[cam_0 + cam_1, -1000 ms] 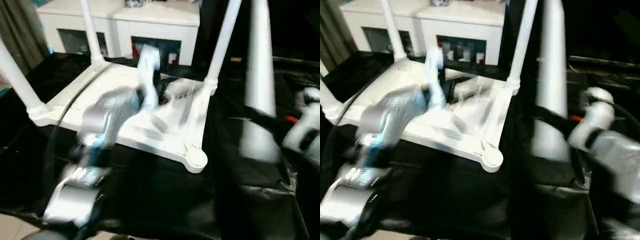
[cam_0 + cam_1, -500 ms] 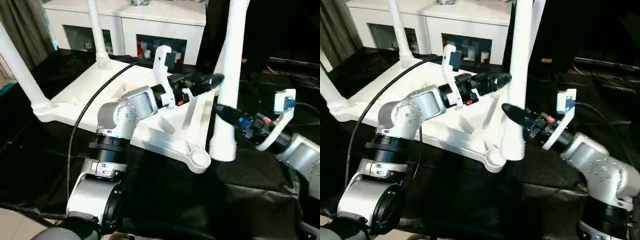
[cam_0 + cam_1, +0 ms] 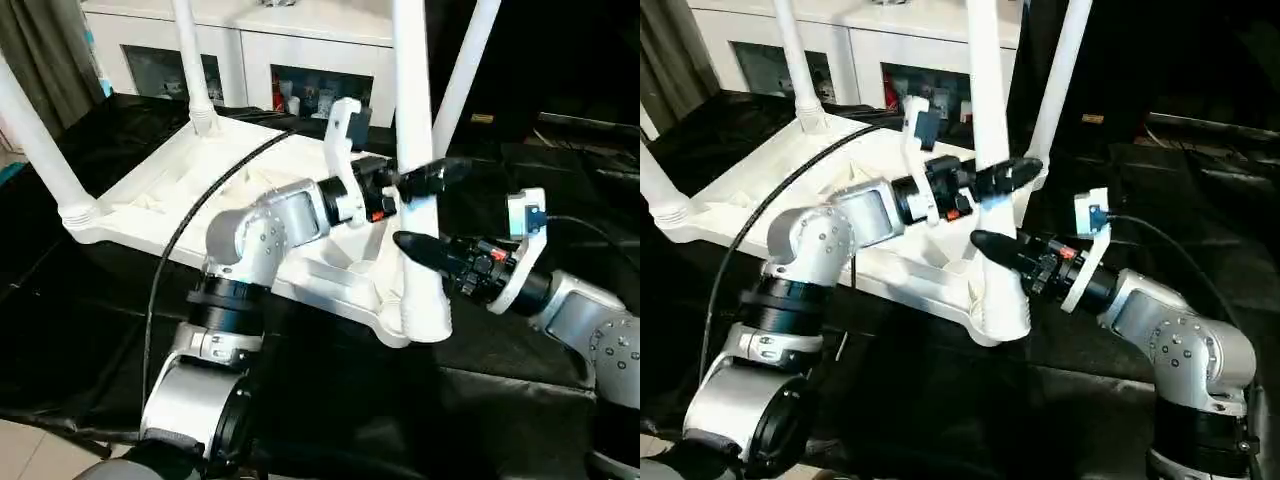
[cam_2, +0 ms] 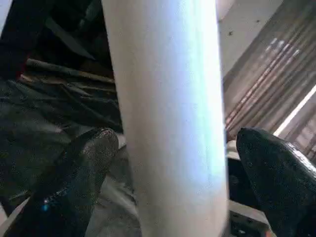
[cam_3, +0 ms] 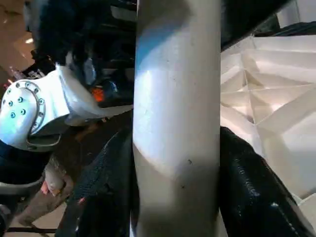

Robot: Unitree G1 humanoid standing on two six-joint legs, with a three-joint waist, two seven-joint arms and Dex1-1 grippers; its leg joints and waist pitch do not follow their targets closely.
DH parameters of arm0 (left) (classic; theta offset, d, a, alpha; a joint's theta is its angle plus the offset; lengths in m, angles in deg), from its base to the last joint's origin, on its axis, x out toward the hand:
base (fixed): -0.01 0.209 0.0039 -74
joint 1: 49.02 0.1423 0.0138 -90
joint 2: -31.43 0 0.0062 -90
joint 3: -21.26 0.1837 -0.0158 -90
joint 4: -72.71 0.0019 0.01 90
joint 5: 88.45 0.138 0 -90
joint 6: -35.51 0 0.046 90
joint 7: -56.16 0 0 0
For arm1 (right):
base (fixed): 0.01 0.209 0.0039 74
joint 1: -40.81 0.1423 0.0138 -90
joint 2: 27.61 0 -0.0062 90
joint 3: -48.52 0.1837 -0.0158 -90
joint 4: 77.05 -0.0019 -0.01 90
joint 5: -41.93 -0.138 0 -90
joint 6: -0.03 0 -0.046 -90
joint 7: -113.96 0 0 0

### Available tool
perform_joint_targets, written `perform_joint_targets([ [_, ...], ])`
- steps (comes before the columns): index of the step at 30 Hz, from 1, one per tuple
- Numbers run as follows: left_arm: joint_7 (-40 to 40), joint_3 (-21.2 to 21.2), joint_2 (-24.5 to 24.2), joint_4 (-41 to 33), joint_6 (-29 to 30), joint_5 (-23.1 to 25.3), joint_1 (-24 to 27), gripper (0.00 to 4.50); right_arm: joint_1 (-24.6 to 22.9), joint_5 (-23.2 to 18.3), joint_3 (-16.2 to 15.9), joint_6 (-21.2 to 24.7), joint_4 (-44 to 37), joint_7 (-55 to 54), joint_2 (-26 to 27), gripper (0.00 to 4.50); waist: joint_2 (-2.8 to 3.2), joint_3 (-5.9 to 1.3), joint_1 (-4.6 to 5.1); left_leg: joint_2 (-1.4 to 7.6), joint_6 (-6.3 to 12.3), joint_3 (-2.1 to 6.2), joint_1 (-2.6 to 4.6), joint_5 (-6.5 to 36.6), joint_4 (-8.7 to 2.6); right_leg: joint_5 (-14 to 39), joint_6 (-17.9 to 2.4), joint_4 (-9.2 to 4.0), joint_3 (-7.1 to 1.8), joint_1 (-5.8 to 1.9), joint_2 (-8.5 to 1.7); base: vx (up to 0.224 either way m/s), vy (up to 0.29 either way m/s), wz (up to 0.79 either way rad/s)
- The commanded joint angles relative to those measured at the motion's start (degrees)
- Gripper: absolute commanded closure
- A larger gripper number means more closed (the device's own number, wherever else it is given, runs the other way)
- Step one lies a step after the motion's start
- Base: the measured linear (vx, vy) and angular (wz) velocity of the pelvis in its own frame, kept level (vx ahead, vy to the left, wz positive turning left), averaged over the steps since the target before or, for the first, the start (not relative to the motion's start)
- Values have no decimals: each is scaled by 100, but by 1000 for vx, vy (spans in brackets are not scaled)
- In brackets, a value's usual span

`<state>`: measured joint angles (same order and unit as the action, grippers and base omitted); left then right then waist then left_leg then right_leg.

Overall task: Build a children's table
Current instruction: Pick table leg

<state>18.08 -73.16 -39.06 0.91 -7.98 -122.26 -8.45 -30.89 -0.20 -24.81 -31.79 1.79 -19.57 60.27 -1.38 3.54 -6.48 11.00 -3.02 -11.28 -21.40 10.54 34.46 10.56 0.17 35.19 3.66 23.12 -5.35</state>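
Observation:
The white table top (image 3: 160, 190) lies upside down, ribs showing, with three legs standing in its sockets: far left (image 3: 30, 130), back (image 3: 190, 60) and back right (image 3: 465, 60). A fourth white leg (image 3: 410, 100) stands upright, its wide end (image 3: 425, 305) over the near right corner socket. My right gripper (image 3: 410, 245) is shut on this leg low down, and its black fingers (image 5: 247, 187) press both sides. Higher up, my left gripper (image 3: 420, 178) is open with the leg (image 4: 168, 113) between its fingers (image 4: 89, 163), and a small gap shows on one side.
The table top rests on a black-draped table (image 3: 80, 300). A white cabinet with glass doors (image 3: 250, 50) stands behind it and a curtain (image 3: 40, 50) hangs at the far left. A black cable (image 3: 190, 220) loops over my left arm.
My right gripper has carried the fourth leg leftward onto the near right corner. My left gripper now straddles the leg higher up, where before it pointed past it.

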Motion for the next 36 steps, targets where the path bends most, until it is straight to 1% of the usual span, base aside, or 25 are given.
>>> perform_joint_targets([
  [1,79,-60,-47,-89,59,-14,-36,0,3,-84,-35,-114,-63,13,-74,265,-116,-424,-22,169,169,87,52,491,-366,1066,-1081,-420,-220,-331,-305,0,0,0],
  [2,98,-75,-65,-70,45,9,-41,0,6,-86,-51,-139,-45,9,-90,265,-113,-424,-18,171,172,88,52,488,-367,1072,-1068,-423,-221,-329,-303,0,0,0],
  [3,120,-100,-83,-46,40,25,-44,28,15,-78,-64,-167,-15,2,-103,265,-112,-424,-16,174,162,89,56,495,-369,1093,-1035,-426,-221,-325,-300,0,0,0],
  [4,122,-119,-105,-36,58,15,-37,35,21,-50,-84,-194,12,-3,-110,265,-120,-425,-15,172,161,87,53,489,-367,1085,-1025,-424,-222,-327,-299,0,0,0],
  [5,121,-122,-112,-36,63,12,-35,35,22,-42,-89,-201,17,-3,-111,265,-105,-425,-15,172,155,88,52,479,-366,1054,-1028,-423,-224,-328,-302,0,0,0],
  [6,114,-126,-125,-36,76,3,-28,41,22,-25,-102,-217,27,-4,-115,265,-107,-427,-13,173,155,88,54,472,-367,1038,-1032,-422,-224,-327,-302,0,0,0],
  [8,155,-137,-150,-62,103,-22,10,68,16,3,-152,-256,35,-26,-110,265,-113,-432,-15,175,172,89,60,431,-365,969,-1056,-407,-222,-323,-297,0,0,0],
  [10,138,-117,-156,-85,150,-80,18,79,32,37,-199,-305,69,-38,-108,265,-102,-428,-10,173,170,87,54,432,-364,938,-1083,-404,-222,-324,-297,0,0,0],
  [11,93,-88,-168,-105,172,-95,24,95,35,54,-217,-322,77,-43,-108,265,-103,-426,-7,173,168,86,55,444,-367,950,-1083,-409,-223,-322,-295,0,0,0],
  [12,86,-74,-172,-119,185,-105,29,95,38,77,-247,-349,88,-53,-123,265,-103,-429,-9,172,166,85,58,450,-365,957,-1082,-409,-222,-324,-296,0,0,0],
  [13,89,-67,-174,-137,196,-115,37,110,34,91,-269,-367,88,-62,-134,265,-101,-427,-6,174,161,85,58,457,-365,961,-1083,-412,-224,-323,-295,0,0,0],
  [17,-36,-6,-155,-164,278,-184,39,132,77,113,-350,-432,175,-38,-198,265,-119,-424,-10,174,148,82,58,473,-365,992,-1112,-413,-227,-325,-301,0,0,0],
  [18,-92,30,-167,-199,302,-195,50,154,98,109,-363,-440,196,-37,-205,265,-114,-425,-12,173,149,81,56,478,-368,1021,-1099,-417,-226,-324,-303,0,0,0],
  [19,-103,36,-170,-213,311,-203,56,154,104,106,-367,-442,199,-37,-207,265,-130,-424,-9,175,156,80,55,485,-366,1018,-1093,-414,-226,-324,-301,0,0,0],
  [20,-113,44,-174,-237,328,-218,66,159,114,100,-375,-447,205,-38,-209,265,-120,-424,-11,176,164,85,54,478,-367,1011,-1088,-412,-226,-326,-303,0,0,0],
  [22,-101,42,-180,-281,366,-237,90,166,130,97,-406,-483,237,-36,-215,265,-152,-423,-7,176,187,81,50,458,-365,1011,-1079,-410,-225,-328,-302,0,0,0],
  [23,-97,28,-184,-281,377,-244,94,166,136,112,-435,-504,255,-22,-230,265,-139,-422,-6,176,191,82,51,440,-364,1013,-1077,-408,-226,-325,-302,0,0,0],
  [25,-9,-16,-183,-287,382,-230,117,190,127,127,-473,-528,268,-15,-234,265,-153,-417,-5,178,179,80,56,452,-365,1056,-1066,-414,-226,-322,-303,0,0,0],
  [26,-13,-12,-192,-301,390,-247,126,202,126,132,-487,-535,276,-18,-235,265,-146,-417,-9,178,183,82,55,450,-366,1063,-1066,-414,-227,-323,-304,0,0,0],
  [27,-13,-12,-192,-301,390,-247,126,203,126,132,-487,-535,276,-18,-235,265,-175,-419,-7,181,187,81,50,439,-365,1047,-1065,-411,-227,-327,-304,0,0,0],
  [28,-1,-15,-193,-312,395,-262,133,203,130,136,-499,-542,289,-17,-236,265,-157,-418,-13,181,196,80,58,428,-365,1032,-1068,-407,-229,-317,-302,0,0,0],
  [31,32,-16,-187,-334,405,-275,157,247,151,138,-533,-579,331,3,-246,265,-160,-416,-12,180,183,81,56,448,-365,1052,-1061,-410,-228,-317,-305,0,0,0],
  [33,37,-10,-184,-355,418,-269,172,251,158,136,-559,-605,340,3,-260,265,-172,-416,-15,177,173,80,50,432,-364,1039,-1063,-404,-228,-325,-308,0,0,0],
  [35,59,-19,-175,-377,426,-263,182,257,157,133,-583,-634,344,-11,-274,265,-167,-415,-13,182,186,82,52,404,-364,977,-1075,-398,-229,-319,-302,0,0,0],
  [36,152,-57,-154,-374,365,-230,174,263,174,271,-641,-768,371,-95,-273,265,-186,-416,-12,180,192,77,52,414,-361,979,-1073,-401,-229,-323,-304,0,0,0],
])
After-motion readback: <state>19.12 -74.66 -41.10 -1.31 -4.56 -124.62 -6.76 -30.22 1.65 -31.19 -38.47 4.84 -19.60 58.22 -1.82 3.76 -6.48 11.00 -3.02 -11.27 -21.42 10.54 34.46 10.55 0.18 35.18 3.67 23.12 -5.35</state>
